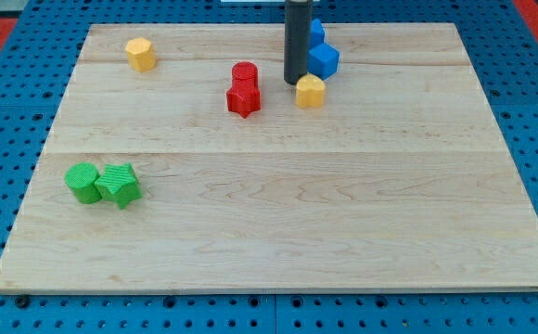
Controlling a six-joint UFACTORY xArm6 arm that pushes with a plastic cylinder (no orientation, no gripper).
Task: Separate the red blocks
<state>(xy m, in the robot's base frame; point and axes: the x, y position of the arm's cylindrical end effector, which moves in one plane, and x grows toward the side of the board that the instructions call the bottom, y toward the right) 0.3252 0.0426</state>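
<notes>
- The two red blocks (243,89) sat touching near the worktop's (278,232) top middle, round one behind the star-like one, not yet parted.
- My tip (294,82) stood just right of them, beside a yellow block (311,91).
- No hand here, so no grasp to report.
- The rod hid part of the blue blocks (323,56).

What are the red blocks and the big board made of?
The red blocks look like plastic, maybe 3D-printed: the colour is bright and even, the surface matte, with faint ridges on the sides. I can't be sure. The board looks like pale wood: grain lines run across it, and seams show where planks join. Its finish is smooth with little shine.
</notes>
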